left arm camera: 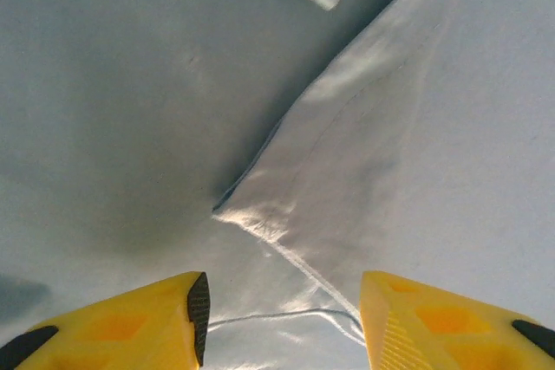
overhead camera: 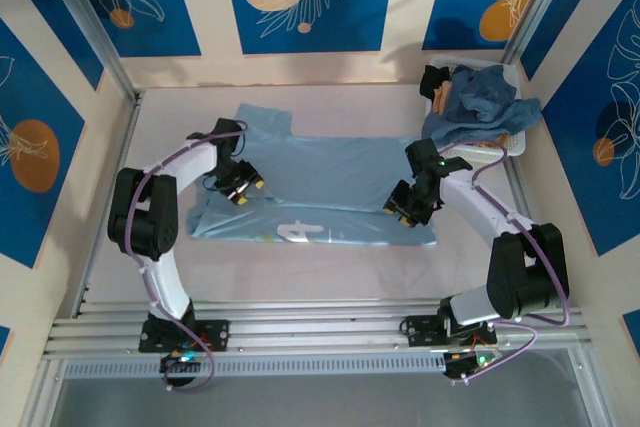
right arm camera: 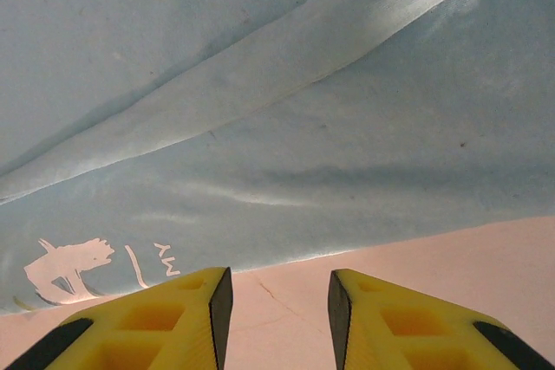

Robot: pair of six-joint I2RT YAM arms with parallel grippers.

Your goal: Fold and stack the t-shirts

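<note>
My left hand [overhead camera: 243, 187] hangs low over the left part of the pale sky-blue t-shirt [overhead camera: 330, 182], which lies spread across the middle of the worktop [overhead camera: 300, 267], with white lettering [overhead camera: 297, 232] showing near its lower edge. In the left wrist view this hand [left arm camera: 282, 318] stands partly open, its yellow fingers [left arm camera: 147, 322] apart with nothing between them, above a creased fold of the cloth [left arm camera: 408, 153] that runs from the upper right down to the lower centre. My right hand [overhead camera: 405, 212] sits at the shirt's lower right corner. From the right wrist, it [right arm camera: 277, 309] is also parted and empty, poised over the hem where the blue cloth [right arm camera: 303, 145] meets the bare worktop [right arm camera: 434, 257]. The darker dusty-blue t-shirt [overhead camera: 485, 102] lies heaped in the white basket [overhead camera: 508, 152] at the upper right of the top view, spilling over its rim
</note>
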